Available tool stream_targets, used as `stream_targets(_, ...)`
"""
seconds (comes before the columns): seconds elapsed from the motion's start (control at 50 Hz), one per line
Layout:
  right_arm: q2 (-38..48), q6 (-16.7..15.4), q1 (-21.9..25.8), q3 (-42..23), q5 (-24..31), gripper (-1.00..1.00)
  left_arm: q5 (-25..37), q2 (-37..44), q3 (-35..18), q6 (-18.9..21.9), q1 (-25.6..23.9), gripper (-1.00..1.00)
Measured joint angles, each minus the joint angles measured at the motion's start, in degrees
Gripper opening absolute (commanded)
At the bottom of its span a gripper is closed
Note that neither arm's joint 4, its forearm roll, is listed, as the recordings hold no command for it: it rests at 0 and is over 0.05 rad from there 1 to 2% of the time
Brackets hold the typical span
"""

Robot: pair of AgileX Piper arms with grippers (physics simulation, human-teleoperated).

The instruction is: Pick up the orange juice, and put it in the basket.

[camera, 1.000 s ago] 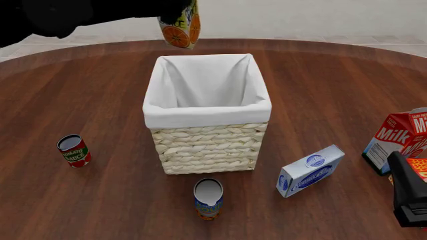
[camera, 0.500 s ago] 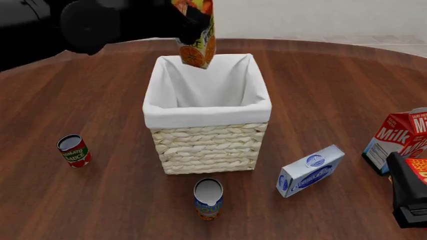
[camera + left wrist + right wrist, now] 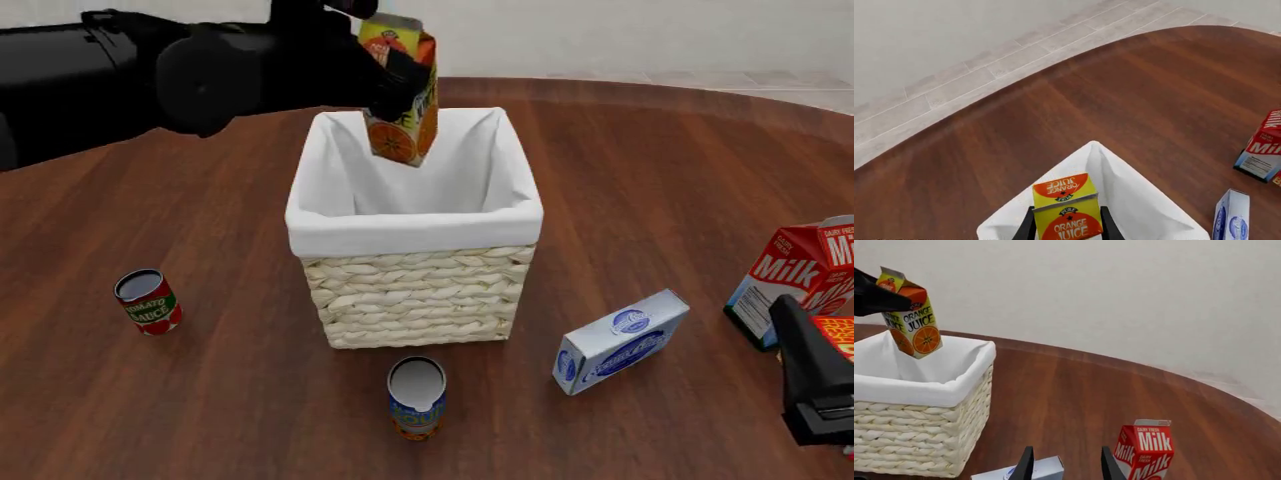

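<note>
Milk carton (image 3: 801,275), blue-white box (image 3: 619,341) and two cans (image 3: 415,397) sitting on the worktop (image 3: 667,180) around the basket (image 3: 414,230), left gripper (image 3: 387,75) jaws clamping the tilted yellow-orange orange juice (image 3: 400,90) above the basket's opening, right gripper (image 3: 1062,462) jaws standing apart, idling near the milk.

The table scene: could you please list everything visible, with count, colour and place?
orange juice: one, yellow-orange carton, held tilted above the basket's far side
basket: one, pale straw with white liner, table centre
tomato sauce can: one, red, left of the basket
blue can: one, blue-orange, near side of the basket
blue-white box: one, right of the basket
Milk carton: one, red-white, far right
table: one, dark wood
left gripper: black, shut on the juice
right gripper: black, open, low at right
</note>
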Motion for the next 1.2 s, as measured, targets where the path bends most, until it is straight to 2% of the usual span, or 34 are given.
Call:
stream_targets(0.64, -2.7, 0.1, 0.1, -0.3, 2.8, 1.00, -1.0, 3.3, 2.4, -1.0, -1.8, -1.00)
stream_targets(1.16, -2.9, 0.2, 0.2, -0.4, 3.0, 1.00, -1.7, 6.0, 3.4, -1.6, -2.1, -1.00)
stream_targets(1.18, -2.9, 0.2, 0.2, -0.4, 2.9, 1.00, -1.7, 6.1, 3.3, -1.7, -2.1, 1.00)
stream_targets(1.2, -2.8, 0.2, 0.2, -0.4, 2.9, 1.00, -1.7, 6.1, 3.3, -1.6, -2.1, 1.00)
